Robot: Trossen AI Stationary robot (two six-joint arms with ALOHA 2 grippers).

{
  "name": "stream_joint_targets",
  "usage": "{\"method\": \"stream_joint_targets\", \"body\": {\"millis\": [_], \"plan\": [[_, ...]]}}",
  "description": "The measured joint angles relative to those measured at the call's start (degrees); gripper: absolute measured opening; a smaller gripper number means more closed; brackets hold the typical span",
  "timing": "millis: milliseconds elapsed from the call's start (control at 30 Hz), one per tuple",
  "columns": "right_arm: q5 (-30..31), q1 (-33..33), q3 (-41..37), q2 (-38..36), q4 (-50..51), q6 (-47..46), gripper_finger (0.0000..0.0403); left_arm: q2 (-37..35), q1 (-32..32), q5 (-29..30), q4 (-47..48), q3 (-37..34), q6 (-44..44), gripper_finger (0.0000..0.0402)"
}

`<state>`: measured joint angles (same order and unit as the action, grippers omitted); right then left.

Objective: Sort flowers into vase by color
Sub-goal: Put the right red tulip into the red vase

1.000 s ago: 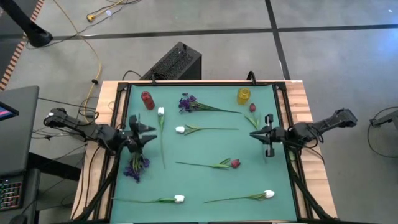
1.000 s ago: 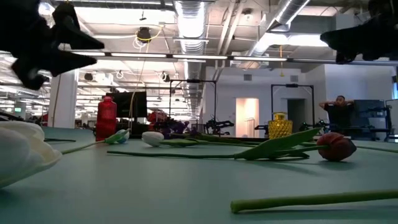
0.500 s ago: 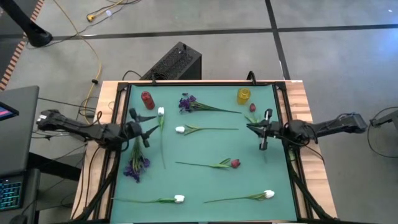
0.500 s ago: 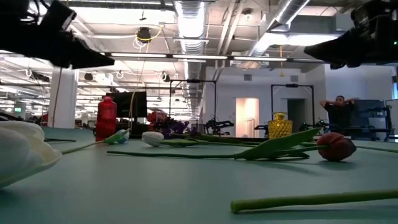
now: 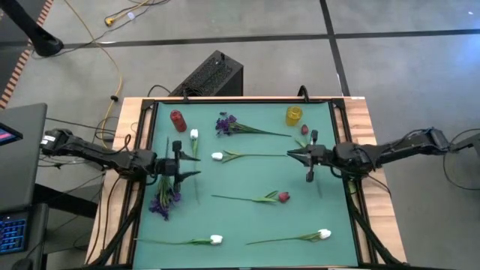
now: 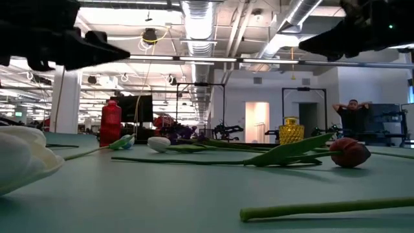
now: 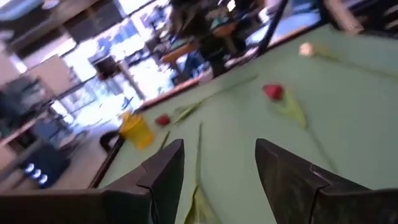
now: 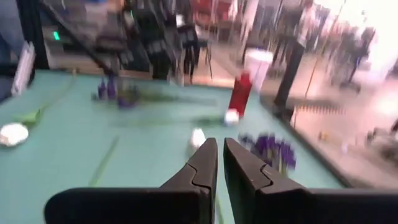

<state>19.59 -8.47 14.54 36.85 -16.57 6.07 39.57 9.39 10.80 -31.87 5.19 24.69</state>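
Note:
Several flowers lie flat on the green mat [image 5: 247, 217]: white tulips [image 5: 193, 135] [image 5: 217, 157] [image 5: 216, 240], another white one [image 5: 324, 235], red tulips [image 5: 283, 197] [image 5: 304, 129], and purple blooms [image 5: 225, 124] [image 5: 165, 201]. A red vase [image 5: 178, 120] and a yellow vase [image 5: 293, 115] stand near the far edge. My left gripper [image 5: 187, 163] [image 7: 217, 149] is open, above the mat's left part, beside the near purple flower's stem. My right gripper [image 5: 291, 154] [image 8: 220, 144] is shut, above the mat's right part, pointing left. In the low view both hang high over the mat.
A wooden table rim [image 5: 367, 127] frames the mat. A black box [image 5: 210, 75] and cables lie on the floor beyond the far edge. A person [image 6: 352, 123] stands far off in the room. A white tulip lies on the mat between the two grippers.
Both grippers have moved inward over the mat: the left one toward the table's right, the right one toward the table's left. The flowers and vases have stayed where they were.

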Motion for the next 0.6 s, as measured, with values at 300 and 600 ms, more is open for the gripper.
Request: {"method": "stream_joint_targets", "body": {"millis": [300, 600], "plan": [[-0.78, -1.02, 13.32, 11.29, 28.24, -16.18, 0.0056, 0.2, 0.19, -24.49, -11.14, 0.04, -9.48, 0.0187], [-1.49, 3.61, 26.87, 19.71, 53.73, -31.1, 0.0056, 0.19, 0.18, -21.59, -15.78, 0.07, -23.12, 0.0187]]}}
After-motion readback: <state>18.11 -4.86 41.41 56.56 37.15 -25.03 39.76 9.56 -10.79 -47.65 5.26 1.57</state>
